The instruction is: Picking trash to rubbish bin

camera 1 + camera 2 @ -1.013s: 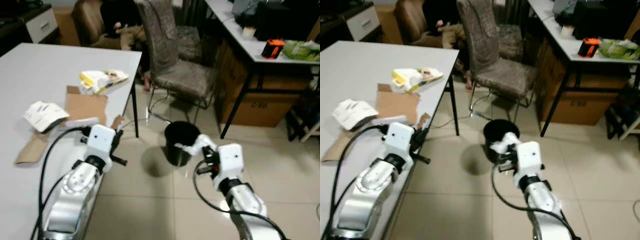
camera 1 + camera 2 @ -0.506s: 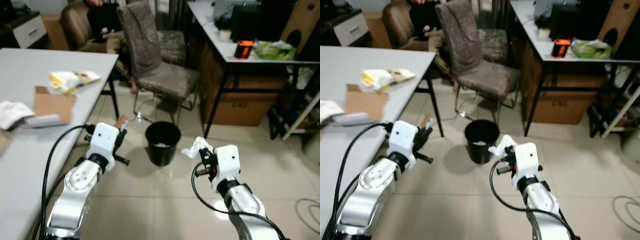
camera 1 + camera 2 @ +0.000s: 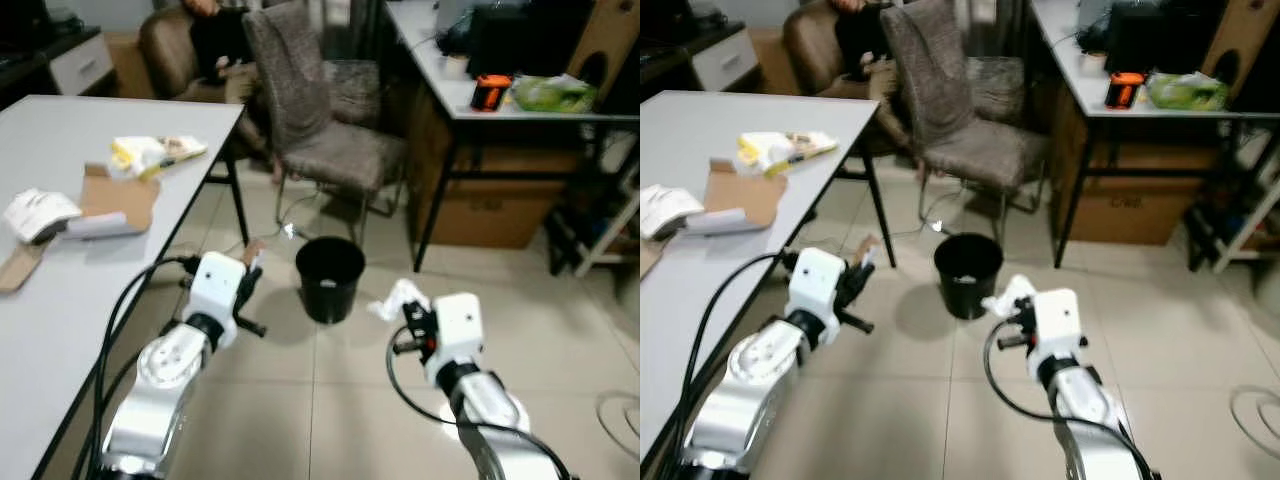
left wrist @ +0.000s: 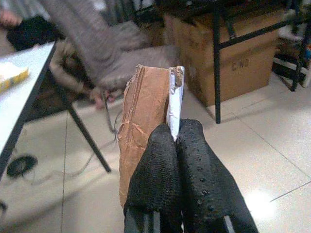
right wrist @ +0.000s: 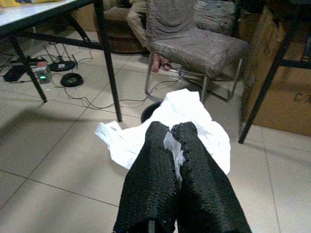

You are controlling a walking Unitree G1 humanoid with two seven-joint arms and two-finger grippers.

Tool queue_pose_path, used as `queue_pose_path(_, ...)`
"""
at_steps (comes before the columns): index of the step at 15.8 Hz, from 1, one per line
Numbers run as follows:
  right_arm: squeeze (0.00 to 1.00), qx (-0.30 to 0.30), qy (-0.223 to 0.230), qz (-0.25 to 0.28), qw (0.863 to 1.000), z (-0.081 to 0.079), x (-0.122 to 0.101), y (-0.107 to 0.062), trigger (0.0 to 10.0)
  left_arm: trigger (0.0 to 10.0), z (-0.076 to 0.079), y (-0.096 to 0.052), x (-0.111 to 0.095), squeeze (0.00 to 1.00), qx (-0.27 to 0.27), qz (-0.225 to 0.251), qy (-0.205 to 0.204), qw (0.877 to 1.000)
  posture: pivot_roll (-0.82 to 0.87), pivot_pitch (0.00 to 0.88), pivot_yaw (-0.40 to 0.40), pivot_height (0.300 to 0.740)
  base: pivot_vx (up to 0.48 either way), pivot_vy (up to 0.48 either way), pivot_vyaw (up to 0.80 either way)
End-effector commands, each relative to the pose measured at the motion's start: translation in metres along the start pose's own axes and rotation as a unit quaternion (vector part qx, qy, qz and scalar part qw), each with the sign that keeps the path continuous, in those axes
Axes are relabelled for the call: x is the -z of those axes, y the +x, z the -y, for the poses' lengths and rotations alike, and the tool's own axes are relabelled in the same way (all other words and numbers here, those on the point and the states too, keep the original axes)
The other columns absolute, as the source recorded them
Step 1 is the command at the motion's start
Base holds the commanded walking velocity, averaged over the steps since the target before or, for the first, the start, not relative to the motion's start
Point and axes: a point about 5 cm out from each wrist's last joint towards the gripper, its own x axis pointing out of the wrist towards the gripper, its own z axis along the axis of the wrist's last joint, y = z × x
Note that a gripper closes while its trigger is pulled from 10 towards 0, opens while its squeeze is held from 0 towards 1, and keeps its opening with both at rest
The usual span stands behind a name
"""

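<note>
A lived-in home workroom, part office and part sitting room. A white bench [image 3: 60,150] strewn with torn cardboard [image 3: 120,200] and paper packets [image 3: 155,152] stands on a pale tiled floor [image 3: 330,400]. Beside it is a patterned upholstered chair [image 3: 315,120], with a brown armchair [image 3: 180,50] behind, where a person sits. A second bench [image 3: 500,95] shelters a cardboard box [image 3: 485,205]; cables trail across the tiles near a small black rubbish bin [image 3: 329,278].

A brown torn cardboard piece [image 4: 146,116] with a white edge is showing between black textured fingers [image 4: 160,179]. White crumpled paper [image 5: 194,126] is showing between the other black fingers [image 5: 153,179]. The bin [image 3: 330,278] is looking black, the chair [image 3: 320,120] mottled grey-brown, the floor [image 3: 330,400] beige-tiled.
</note>
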Motion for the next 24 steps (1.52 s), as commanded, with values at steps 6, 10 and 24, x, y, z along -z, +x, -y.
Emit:
queue_pose_path(6,0.0,0.004,-0.005,-0.036,0.999,0.009,0.019,0.013,10.0,10.0,0.004,0.011,0.017,0.0,0.001,-0.013,0.018,1.0,-0.03,0.002,0.014,0.74,0.287,0.0,-0.77)
queue_pose_path(10,0.0,-0.004,-0.028,-0.028,0.999,0.009,0.019,0.023,10.0,10.0,0.002,0.011,0.028,0.0,-0.008,-0.025,0.022,0.999,-0.03,0.014,0.012,0.74,0.312,0.0,-0.1)
queue_pose_path(24,0.0,-0.061,-0.054,-0.019,0.997,-0.002,0.019,0.04,10.0,10.0,-0.007,0.013,0.038,0.0,-0.042,-0.034,0.004,0.999,-0.02,0.022,0.009,0.74,0.332,0.0,0.51)
